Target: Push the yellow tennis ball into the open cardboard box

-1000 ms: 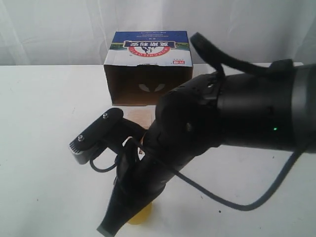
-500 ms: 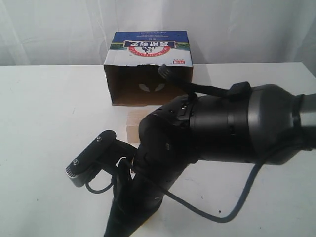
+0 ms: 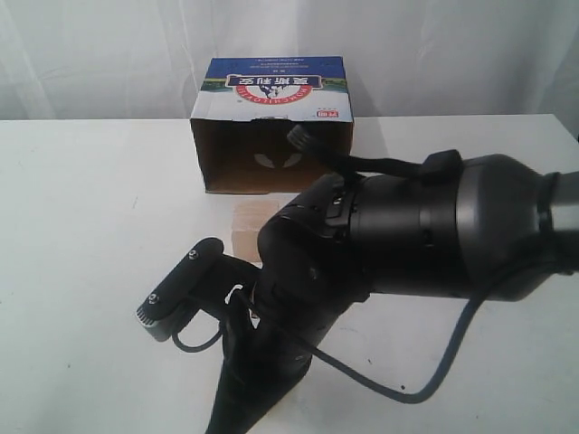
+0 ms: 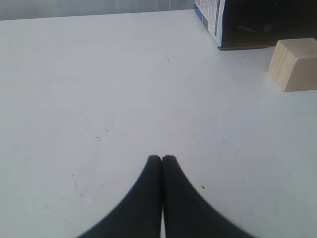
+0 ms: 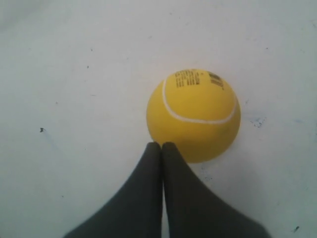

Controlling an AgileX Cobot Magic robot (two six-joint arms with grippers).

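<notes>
The yellow tennis ball [image 5: 194,116] lies on the white table, its pale seam and small black print facing up. My right gripper [image 5: 162,145] is shut, and its tips are in the air above the near side of the ball. In the exterior view the right arm hides the ball, and the right gripper [image 3: 220,423] points down at the bottom edge. The open cardboard box [image 3: 271,90] stands at the back, its dark opening facing forward. My left gripper [image 4: 162,157] is shut and empty over bare table, with the box [image 4: 257,25] far ahead of it.
A pale wooden cube [image 3: 249,231] sits on the table just in front of the box opening, between the ball and the box; the cube [image 4: 296,64] also shows in the left wrist view. The bulky right arm [image 3: 407,235] fills the middle right.
The right arm has swung lower and nearer, uncovering the wooden cube. The yellow ball, seen a second ago at the bottom edge, is now hidden behind the arm.
</notes>
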